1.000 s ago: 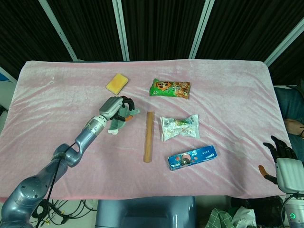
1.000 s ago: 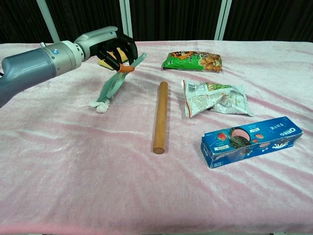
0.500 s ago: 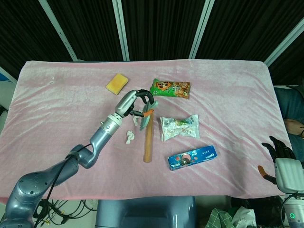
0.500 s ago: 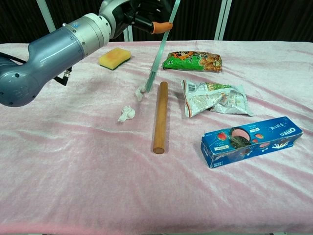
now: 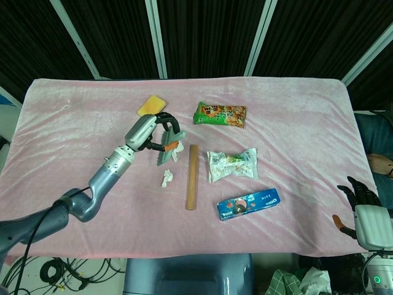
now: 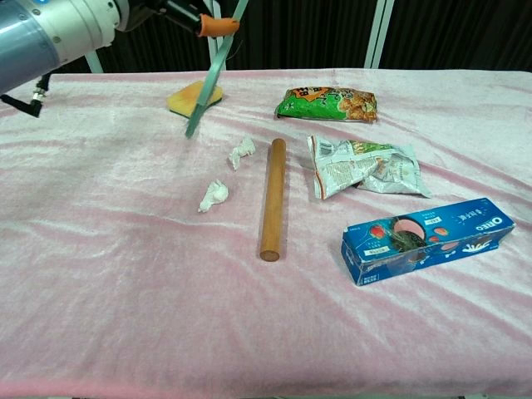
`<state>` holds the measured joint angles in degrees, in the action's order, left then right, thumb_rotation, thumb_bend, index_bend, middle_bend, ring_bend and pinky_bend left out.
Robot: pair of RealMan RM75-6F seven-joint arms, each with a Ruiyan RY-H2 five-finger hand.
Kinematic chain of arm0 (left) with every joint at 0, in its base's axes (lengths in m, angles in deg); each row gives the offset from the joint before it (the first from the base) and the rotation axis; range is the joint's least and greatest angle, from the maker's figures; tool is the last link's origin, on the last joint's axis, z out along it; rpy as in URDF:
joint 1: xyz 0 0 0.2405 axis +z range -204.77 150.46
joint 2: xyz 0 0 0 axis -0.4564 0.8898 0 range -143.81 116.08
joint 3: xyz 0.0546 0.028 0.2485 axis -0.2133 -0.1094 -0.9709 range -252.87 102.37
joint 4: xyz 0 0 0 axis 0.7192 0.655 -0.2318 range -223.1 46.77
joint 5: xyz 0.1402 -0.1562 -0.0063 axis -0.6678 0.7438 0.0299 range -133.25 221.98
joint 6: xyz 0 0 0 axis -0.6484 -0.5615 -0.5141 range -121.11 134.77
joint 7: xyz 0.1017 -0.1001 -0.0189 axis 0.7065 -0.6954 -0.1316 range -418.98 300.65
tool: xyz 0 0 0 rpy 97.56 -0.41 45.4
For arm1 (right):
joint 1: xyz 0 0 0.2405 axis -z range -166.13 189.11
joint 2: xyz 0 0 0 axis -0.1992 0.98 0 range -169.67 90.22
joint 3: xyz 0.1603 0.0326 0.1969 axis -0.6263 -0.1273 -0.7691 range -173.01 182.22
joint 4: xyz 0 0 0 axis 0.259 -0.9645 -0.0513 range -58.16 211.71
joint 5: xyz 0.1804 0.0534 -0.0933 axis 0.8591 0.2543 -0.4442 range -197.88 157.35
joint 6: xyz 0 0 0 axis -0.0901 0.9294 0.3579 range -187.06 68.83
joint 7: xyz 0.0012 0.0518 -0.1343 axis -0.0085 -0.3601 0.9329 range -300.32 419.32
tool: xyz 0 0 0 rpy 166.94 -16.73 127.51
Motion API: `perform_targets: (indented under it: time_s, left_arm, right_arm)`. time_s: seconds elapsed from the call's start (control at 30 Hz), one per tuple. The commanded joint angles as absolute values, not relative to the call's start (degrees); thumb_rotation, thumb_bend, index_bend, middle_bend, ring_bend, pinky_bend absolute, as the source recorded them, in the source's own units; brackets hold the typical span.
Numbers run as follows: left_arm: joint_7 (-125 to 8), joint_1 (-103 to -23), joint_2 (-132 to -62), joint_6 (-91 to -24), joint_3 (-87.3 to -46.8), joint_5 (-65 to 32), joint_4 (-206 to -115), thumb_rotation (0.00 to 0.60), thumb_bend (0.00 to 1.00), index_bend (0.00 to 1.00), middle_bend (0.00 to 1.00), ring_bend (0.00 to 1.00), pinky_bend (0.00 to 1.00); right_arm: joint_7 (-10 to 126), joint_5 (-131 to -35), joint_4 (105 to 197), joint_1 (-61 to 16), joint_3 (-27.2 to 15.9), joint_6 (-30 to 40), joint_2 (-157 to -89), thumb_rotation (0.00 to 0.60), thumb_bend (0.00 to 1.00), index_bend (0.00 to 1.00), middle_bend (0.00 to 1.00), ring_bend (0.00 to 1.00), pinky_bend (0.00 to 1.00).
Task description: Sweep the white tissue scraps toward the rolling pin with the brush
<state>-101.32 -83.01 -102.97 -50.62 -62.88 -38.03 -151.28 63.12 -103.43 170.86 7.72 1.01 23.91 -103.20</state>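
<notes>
My left hand grips a green brush by its handle and holds it in the air, bristles down and off the cloth. Two white tissue scraps lie left of the wooden rolling pin: one close beside the pin's far end, the other a little further left. In the head view the brush hangs above the nearer scrap, with the pin to its right. My right hand rests at the table's right front corner, fingers apart and holding nothing.
A yellow sponge lies behind the brush. A green snack bag, a crumpled clear bag and a blue Oreo box lie right of the pin. Pink cloth covers the table.
The left hand swept the brush right toward the pin, pushing the scraps closer to it. It has since lifted the brush and drawn it back left, leaving both scraps on the cloth.
</notes>
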Motion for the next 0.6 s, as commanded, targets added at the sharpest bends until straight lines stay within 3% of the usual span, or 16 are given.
perform_targets:
  time_s: [0.03,0.23,0.6]
  left_arm:
    - [-97.79,-80.7,-99.99,-47.3,-65.84,-37.17,-154.88,0.6,0.42,0.65,0.68,0.32,0.47]
    - [-97.94,-80.34,-102.33,-46.4,-67.0,-37.81,-153.81,0.6,0.42,0.65,0.68,0.32,0.47]
    - [-96.26,-82.46,-111.43,-45.94,-65.23,-37.1,-143.91,0.6,0.42,0.65,0.68,0.32,0.47]
  right_arm:
    - [63.12,-103.4,170.9,7.72,1.01,23.89,-103.21,0.6,0.18,0.23,0.08,0.11,0.19]
    - [63.06,-103.27,170.98,7.77,0.93,23.98,-103.18,0.6,0.18,0.23,0.08,0.11,0.19]
    - [62.25,-103.15,171.13,7.78,0.97,23.68,-102.98,0.6,0.18,0.23,0.08,0.11,0.19]
